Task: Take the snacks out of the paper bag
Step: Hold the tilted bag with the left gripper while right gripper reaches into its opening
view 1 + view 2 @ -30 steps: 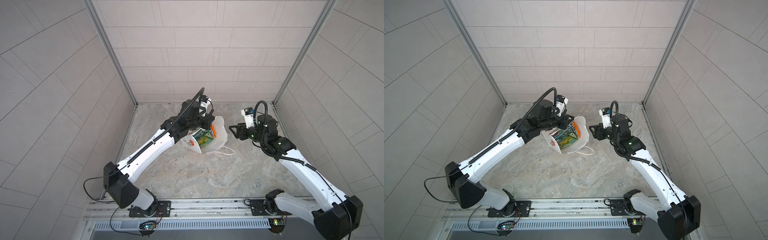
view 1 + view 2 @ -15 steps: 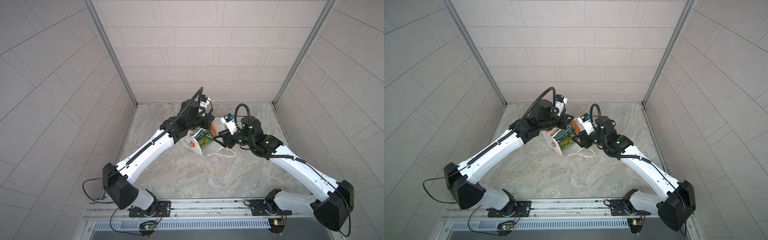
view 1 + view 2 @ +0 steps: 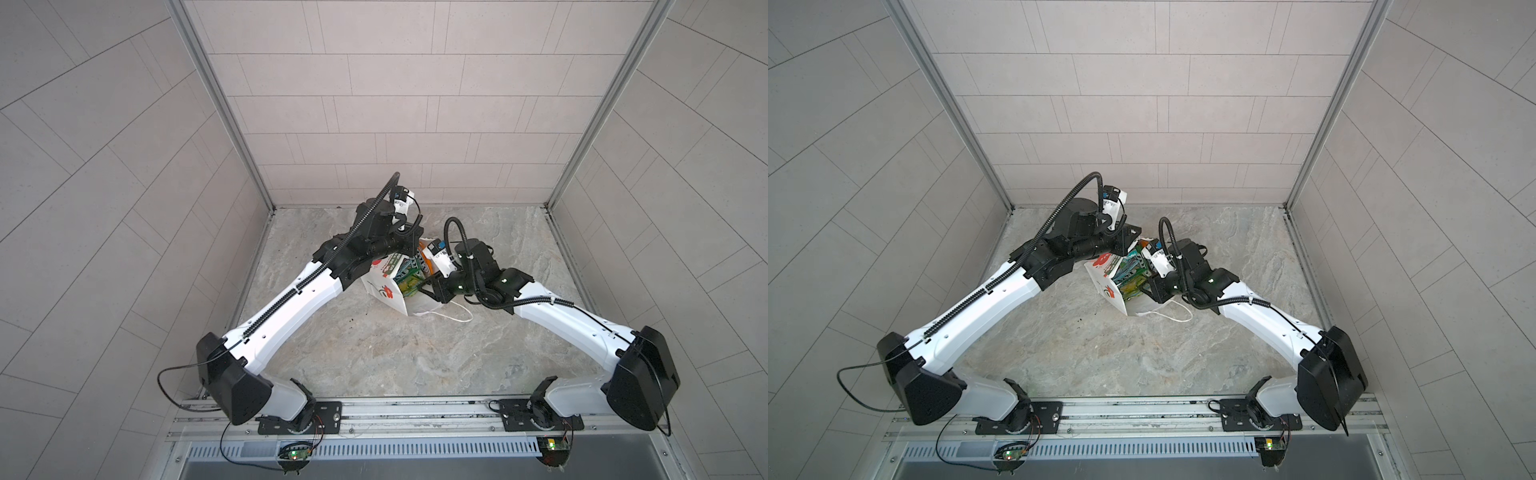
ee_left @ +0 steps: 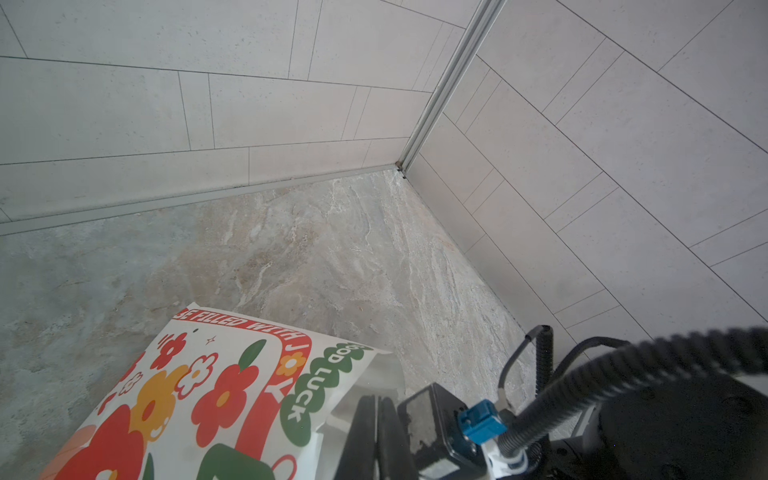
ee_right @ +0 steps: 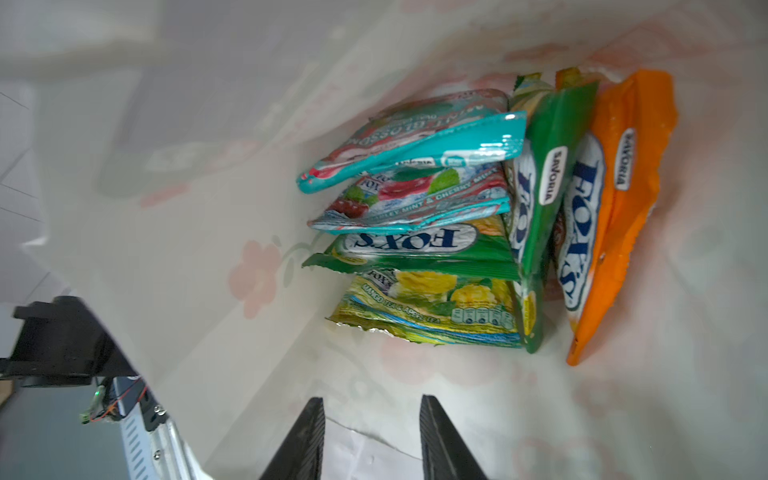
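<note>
Bag (image 3: pixel 384 291): white, red flower print; tipped over on the table (image 3: pixel 374 361), mouth toward the right arm; string handle (image 3: pixel 455 319) trailing on the table.
Snacks (image 5: pixel 432 249): all inside the bag, at its far end; two teal packets (image 5: pixel 415 153) stacked on a green packet (image 5: pixel 415 249) and a yellow-green packet (image 5: pixel 432 309); beside that stack another green one on edge, then an orange packet (image 5: pixel 619 199) against the bag wall.
Left gripper (image 4: pixel 376 432): clenched; fingers pressed together at the bag's upper rim, pinching the paper.
Right gripper (image 5: pixel 372 440): released; fingers apart, nothing between; just inside the bag's mouth, pointed at the packets, not touching them.
</note>
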### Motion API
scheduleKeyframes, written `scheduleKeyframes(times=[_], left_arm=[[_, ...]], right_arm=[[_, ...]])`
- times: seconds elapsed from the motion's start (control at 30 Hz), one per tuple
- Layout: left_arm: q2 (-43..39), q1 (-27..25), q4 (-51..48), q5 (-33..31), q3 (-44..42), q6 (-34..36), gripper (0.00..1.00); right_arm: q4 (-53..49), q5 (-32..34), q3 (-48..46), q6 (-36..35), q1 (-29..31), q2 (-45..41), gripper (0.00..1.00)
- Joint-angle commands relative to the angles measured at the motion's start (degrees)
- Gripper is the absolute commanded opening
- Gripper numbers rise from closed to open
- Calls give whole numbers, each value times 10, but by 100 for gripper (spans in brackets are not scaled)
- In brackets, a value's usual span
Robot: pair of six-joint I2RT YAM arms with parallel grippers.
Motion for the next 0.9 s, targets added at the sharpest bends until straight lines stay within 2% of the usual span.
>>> scheduleKeyframes(times=[0.0, 0.17, 0.37, 0.5, 0.87], left_arm=[[-23, -4, 17, -13, 9, 1, 0], [-22, -4, 18, -20, 9, 0, 0], [-20, -4, 19, -17, 13, -1, 0], [-19, -4, 18, -12, 15, -2, 0], [-20, -4, 13, 1, 18, 3, 0]], right_arm=[[-17, 66, -9, -26, 9, 7, 40], [-14, 109, -18, -42, 22, 11, 40], [5, 105, -15, -65, 48, 29, 39], [4, 133, -1, -61, 56, 53, 40], [82, 261, 1, -21, 57, 81, 36]])
